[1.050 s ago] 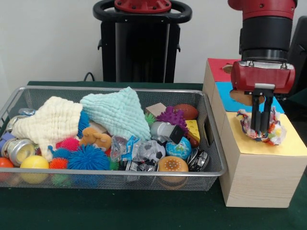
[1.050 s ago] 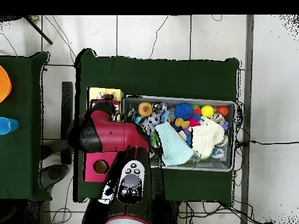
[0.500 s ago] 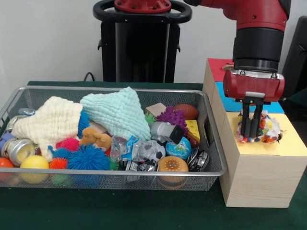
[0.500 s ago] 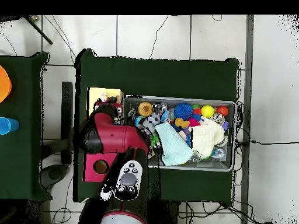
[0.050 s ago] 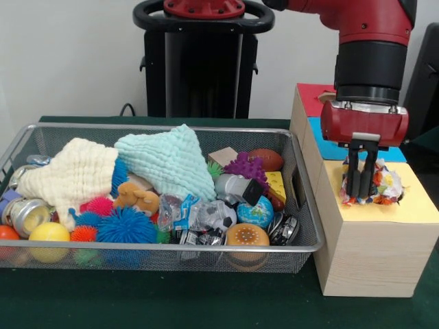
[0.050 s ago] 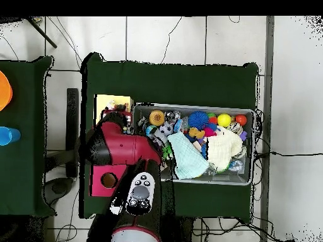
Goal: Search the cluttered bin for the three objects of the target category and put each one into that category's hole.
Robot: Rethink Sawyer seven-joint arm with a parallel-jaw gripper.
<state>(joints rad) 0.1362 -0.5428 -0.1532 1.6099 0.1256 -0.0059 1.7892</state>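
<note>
Front view, claw: the claw (image 5: 361,184) hangs at a tilt over the yellow panel (image 5: 418,205) of the wooden box (image 5: 367,253), to the right of the wire bin (image 5: 302,205); its fingers are clenched on a crumpled multicoloured bundle (image 5: 384,185).
Front view, task's thing: the bundle sits at the yellow panel's hole, partly sunk, its upper part still showing above the panel on both sides of the fingers.
Front view, bin: still crowded; cream cloth (image 5: 75,171), mint cloth (image 5: 168,161), blue spiky ball (image 5: 127,226), purple spiky toy (image 5: 245,166) and brown football (image 5: 266,159) among the rest.
Front view, step in hand: judged to be the drop into the yellow hole.
Front view, how to do it well: keep the claw centred on the opening, let go only once the bulk is below the rim, then lift straight up so loose folds are not dragged back out. Crumpled material may catch on the hole's edge.
Overhead view, arm: the red arm (image 6: 123,148) covers the box top beside the bin; claw and bundle are partly hidden beneath it.
Overhead view, box: the red panel's hole (image 6: 108,180) is visible and unobstructed; a strip of yellow panel shows at the far end.
Overhead view, check: alignment with the yellow hole cannot be confirmed from here.
</note>
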